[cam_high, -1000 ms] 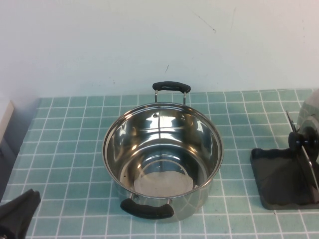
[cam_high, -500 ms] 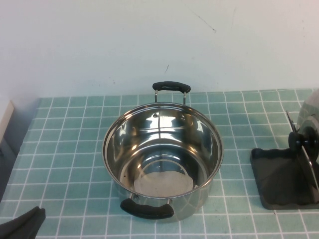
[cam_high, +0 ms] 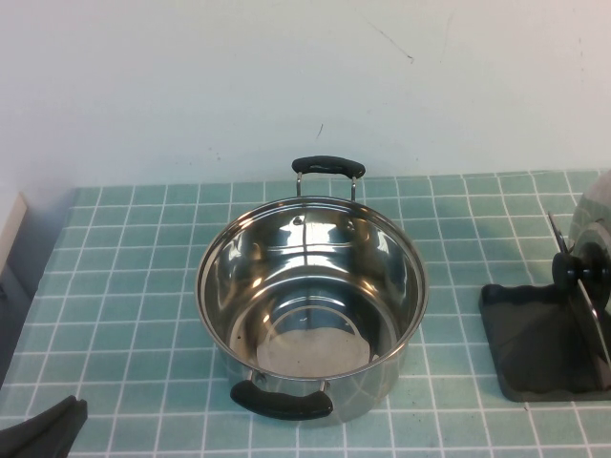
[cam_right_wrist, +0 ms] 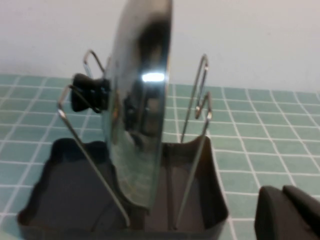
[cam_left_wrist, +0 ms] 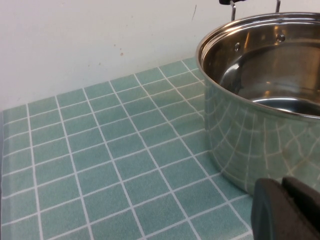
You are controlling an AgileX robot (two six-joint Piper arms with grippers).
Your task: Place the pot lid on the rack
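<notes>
Pot lid [cam_right_wrist: 137, 115] stands on edge between the rack's [cam_right_wrist: 195, 125] upright wires, over its dark tray, black knob [cam_right_wrist: 87, 92] sideways. Well apart at table centre sits the steel pot [cam_high: 311, 301], holding nothing. Left gripper [cam_high: 43, 431] shows low at the near-left corner; right gripper [cam_right_wrist: 290, 212] is near the rack; neither's fingers can be read.

Worktop [cam_high: 124, 286]: teal tiles, white grout grid. Pot [cam_high: 311, 301]: shiny steel, black handles. Pot lid [cam_right_wrist: 140, 110]: mirror steel, black knob. Rack [cam_right_wrist: 75, 200]: dark grey tray.
</notes>
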